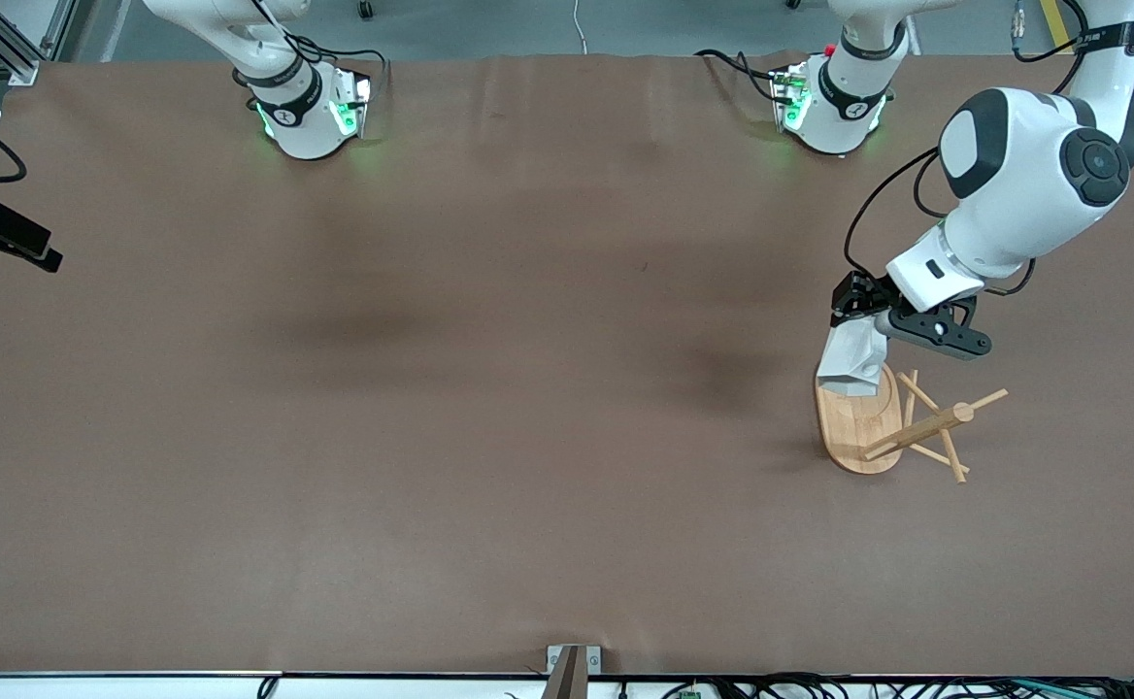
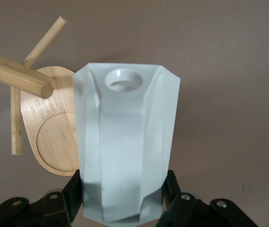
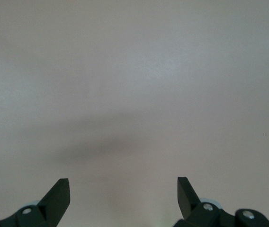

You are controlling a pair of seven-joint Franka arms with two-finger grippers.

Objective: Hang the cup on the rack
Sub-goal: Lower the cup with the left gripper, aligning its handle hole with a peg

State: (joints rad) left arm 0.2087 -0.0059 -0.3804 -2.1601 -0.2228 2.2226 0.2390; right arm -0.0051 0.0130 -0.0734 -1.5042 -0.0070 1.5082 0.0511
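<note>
My left gripper (image 1: 858, 325) is shut on the white faceted cup (image 1: 853, 361) and holds it in the air over the end of the rack's oval base (image 1: 858, 427). In the left wrist view the cup (image 2: 125, 142) fills the middle between the black fingers (image 2: 75, 189), with its round hole pointing away from the gripper. The bamboo rack's post (image 1: 921, 430) and thin pegs (image 1: 946, 442) stand beside the cup, apart from it. The rack's base (image 2: 49, 142) and a peg (image 2: 16, 73) also show in the left wrist view. My right gripper (image 3: 123, 189) is open and empty over bare brown table.
The brown table (image 1: 489, 408) spreads wide toward the right arm's end. A black device (image 1: 4, 236) juts in at that end's edge. The arm bases (image 1: 310, 107) stand along the table's edge farthest from the front camera.
</note>
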